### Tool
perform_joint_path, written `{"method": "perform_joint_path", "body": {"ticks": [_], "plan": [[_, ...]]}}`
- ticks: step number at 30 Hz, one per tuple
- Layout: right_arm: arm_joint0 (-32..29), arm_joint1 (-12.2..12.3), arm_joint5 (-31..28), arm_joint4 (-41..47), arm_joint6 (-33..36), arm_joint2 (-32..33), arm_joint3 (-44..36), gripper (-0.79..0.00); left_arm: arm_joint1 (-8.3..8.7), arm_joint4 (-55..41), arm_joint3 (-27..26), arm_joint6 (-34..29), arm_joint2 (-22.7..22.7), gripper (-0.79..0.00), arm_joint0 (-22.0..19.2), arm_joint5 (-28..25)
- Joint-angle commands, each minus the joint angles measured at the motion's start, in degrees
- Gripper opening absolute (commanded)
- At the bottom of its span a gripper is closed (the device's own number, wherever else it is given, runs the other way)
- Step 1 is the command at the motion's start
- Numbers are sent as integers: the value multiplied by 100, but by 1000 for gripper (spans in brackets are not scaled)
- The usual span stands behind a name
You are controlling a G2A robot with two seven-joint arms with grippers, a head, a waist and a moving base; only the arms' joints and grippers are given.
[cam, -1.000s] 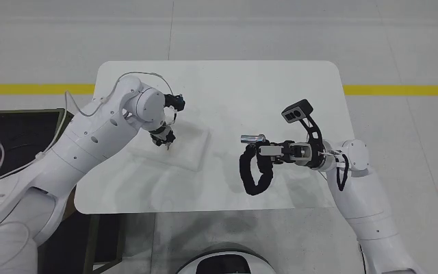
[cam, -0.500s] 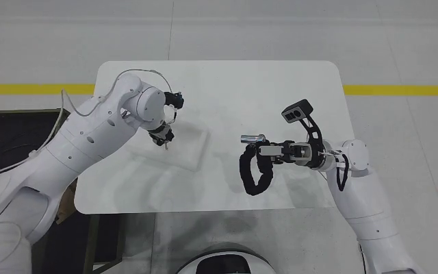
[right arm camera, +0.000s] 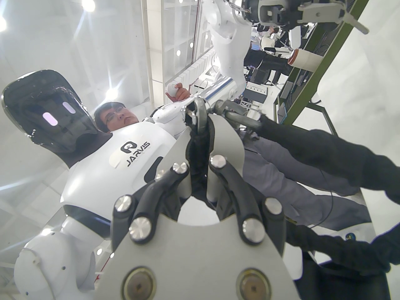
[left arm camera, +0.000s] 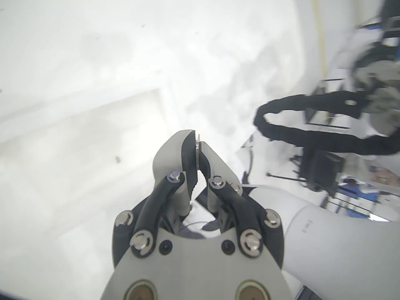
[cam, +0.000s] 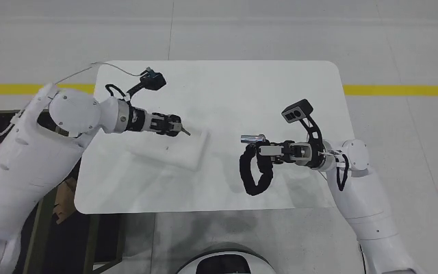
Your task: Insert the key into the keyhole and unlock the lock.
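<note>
My left gripper (cam: 179,127) (left arm camera: 197,145) is shut on a thin metal key (cam: 185,131) (left arm camera: 197,150), held above the left middle of the white table (cam: 274,89), its tip pointing right. The lock (cam: 250,179) (right arm camera: 312,148) is a black sleeved cable loop with a silver cylinder (cam: 252,138) (right arm camera: 218,94). My right gripper (cam: 262,152) (right arm camera: 198,120) is shut on it, holding it off the table right of centre. A gap of bare table separates key and lock. In the left wrist view the black loop (left arm camera: 312,132) hangs beyond the key.
A flat white pad (cam: 186,154) lies on the table under and just right of the left gripper. The table's far half and right end are bare. A yellow floor line (cam: 383,90) runs behind the table.
My left arm has swung from pointing down at the white pad to slanting down to the right, carrying the key up and to the right. The right arm and lock have not moved.
</note>
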Motion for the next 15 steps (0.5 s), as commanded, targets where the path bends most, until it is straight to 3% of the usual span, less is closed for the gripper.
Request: {"method": "perform_joint_path", "body": {"ticks": [1,8,10,15], "plan": [[0,0,0,0,0,0,0,-785,90,-723,34,-289,-481,-785,614,-772],[-150,-3,-44,99,-95,19,-127,-785,90,-723,34,-289,-481,-785,614,-772],[-422,-41,-63,839,-257,38,-456,-785,79,-1329,-205,193,-657,-785,976,-898],[-270,-169,-119,1707,-155,-293,-131,-785,29,-3016,-313,605,-1014,-785,1854,-2025]]}}
